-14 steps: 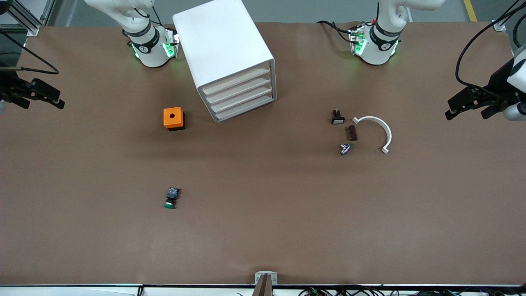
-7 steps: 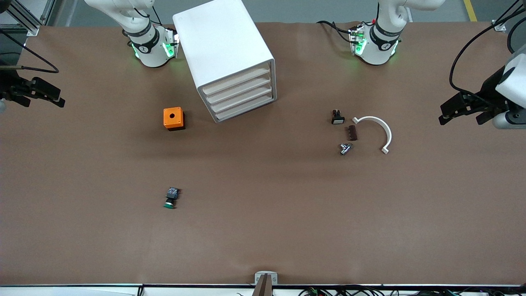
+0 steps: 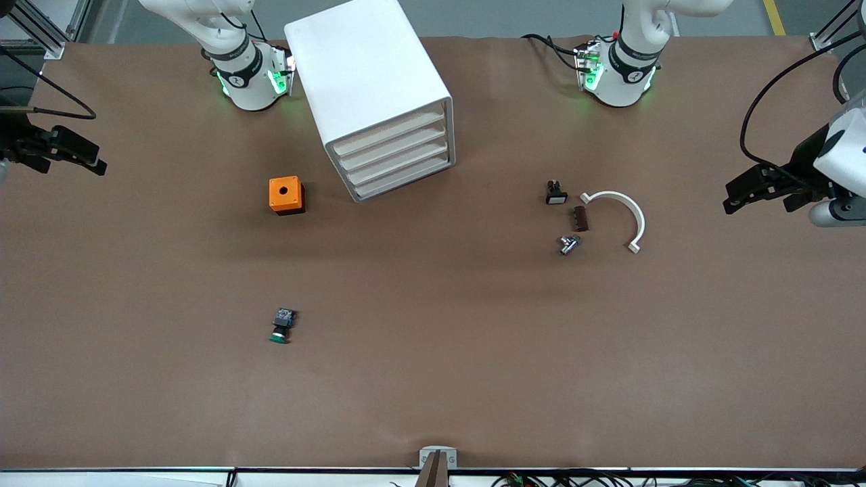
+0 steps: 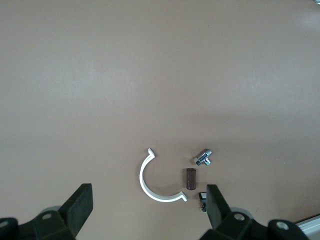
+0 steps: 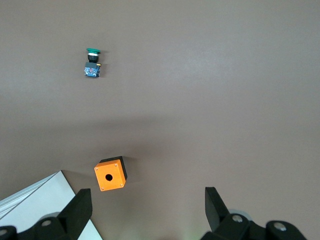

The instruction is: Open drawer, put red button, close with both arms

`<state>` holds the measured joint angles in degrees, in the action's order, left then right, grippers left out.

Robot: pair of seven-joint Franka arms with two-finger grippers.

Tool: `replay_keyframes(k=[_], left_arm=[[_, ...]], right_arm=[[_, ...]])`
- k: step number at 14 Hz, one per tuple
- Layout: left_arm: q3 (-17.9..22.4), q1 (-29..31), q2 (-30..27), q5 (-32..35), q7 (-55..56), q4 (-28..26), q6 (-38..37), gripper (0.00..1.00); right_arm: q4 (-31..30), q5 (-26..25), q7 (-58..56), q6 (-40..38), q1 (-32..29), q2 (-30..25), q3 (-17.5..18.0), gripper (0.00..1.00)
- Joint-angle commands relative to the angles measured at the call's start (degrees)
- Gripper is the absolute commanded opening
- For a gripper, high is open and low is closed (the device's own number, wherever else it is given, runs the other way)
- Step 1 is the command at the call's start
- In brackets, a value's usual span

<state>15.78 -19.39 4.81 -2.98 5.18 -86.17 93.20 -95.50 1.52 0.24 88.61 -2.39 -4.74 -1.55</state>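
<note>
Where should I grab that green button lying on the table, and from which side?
Probably from straight above: the green button lies on its side, so pinch its squarish black body across the flat sides; the round cap may slip.

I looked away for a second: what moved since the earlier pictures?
The left gripper, open and empty, has come in over the table's left-arm end toward the white curved piece. The right gripper barely shifted. The cabinet, its drawers shut, and the small parts stayed put.
</note>
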Motion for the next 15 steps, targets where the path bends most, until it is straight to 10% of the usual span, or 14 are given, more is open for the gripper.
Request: replay_keyframes(k=[1, 3, 7, 15], left_arm=[[0.0, 0.2, 0.6, 1.3, -0.5, 1.8, -1.0, 1.00], [-0.7, 2.2, 0.6, 1.1, -0.6, 2.1, -1.0, 1.00], [-15.6, 16.3, 0.9, 1.1, -0.7, 2.2, -0.7, 1.00], [-17.8, 19.0, 1.7, 1.0, -0.8, 3.3, -0.7, 1.00]], right_arm=[[-1.2, 0.9, 0.9, 0.0, -0.3, -1.5, 0.2, 1.00], [-1.2, 1.7, 0.8, 0.1, -0.3, -1.5, 0.1, 1.00], [-1.2, 2.0, 0.7, 0.3, -0.3, -1.5, 0.2, 1.00], [-1.2, 1.3, 0.4, 1.1, -0.3, -1.6, 0.1, 1.00]])
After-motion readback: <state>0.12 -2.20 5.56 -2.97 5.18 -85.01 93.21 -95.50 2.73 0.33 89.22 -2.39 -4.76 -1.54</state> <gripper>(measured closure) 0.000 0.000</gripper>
